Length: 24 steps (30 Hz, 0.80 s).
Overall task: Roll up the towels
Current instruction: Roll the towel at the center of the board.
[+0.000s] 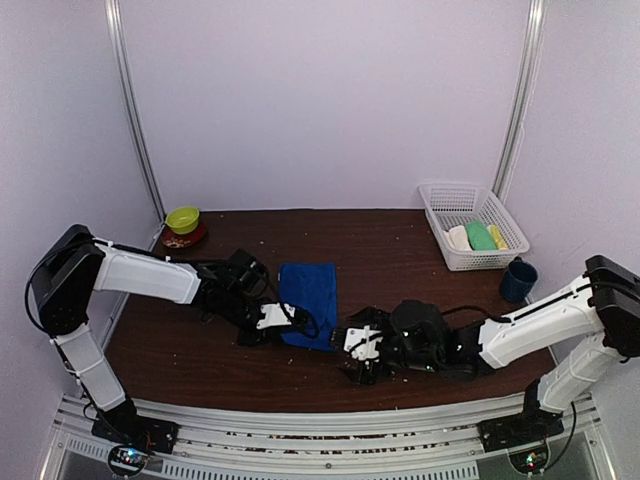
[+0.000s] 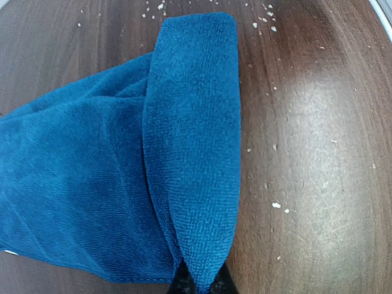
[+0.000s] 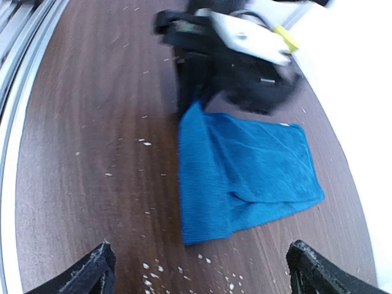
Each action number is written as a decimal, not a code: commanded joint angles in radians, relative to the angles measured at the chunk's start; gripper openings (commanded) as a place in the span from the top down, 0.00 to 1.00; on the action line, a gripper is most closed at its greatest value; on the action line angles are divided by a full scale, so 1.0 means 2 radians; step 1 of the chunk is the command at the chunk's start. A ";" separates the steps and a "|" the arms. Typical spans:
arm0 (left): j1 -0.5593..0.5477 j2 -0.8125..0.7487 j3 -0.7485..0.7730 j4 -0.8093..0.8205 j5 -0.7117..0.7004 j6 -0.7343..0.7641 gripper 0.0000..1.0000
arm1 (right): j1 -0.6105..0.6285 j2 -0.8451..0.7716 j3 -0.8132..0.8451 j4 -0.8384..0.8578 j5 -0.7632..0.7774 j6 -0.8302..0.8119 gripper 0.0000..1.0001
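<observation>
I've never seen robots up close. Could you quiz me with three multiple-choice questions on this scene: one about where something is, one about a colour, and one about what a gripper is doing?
1. Where does the basket stand on the table?
A) far right corner
B) far left corner
C) between the arms

2. What colour is the towel on the table?
A) red
B) white
C) blue

3. Which gripper is pinching the towel?
A) the left gripper
B) the right gripper
C) neither

Answers:
1 A, it sits at the back by the right wall.
2 C, it is blue in every view.
3 A, it is shut on the towel's folded edge, while the right gripper is open and clear of it.
</observation>
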 commanded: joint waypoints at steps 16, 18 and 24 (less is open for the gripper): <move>0.019 0.022 0.012 -0.063 0.061 0.012 1.00 | 0.054 0.205 0.064 0.120 0.151 -0.193 0.30; 0.020 0.025 0.012 -0.068 0.063 0.015 1.00 | 0.052 0.216 0.070 0.115 0.151 -0.201 0.39; 0.024 0.026 0.014 -0.074 0.066 0.018 1.00 | 0.046 0.237 0.095 0.090 0.144 -0.207 0.57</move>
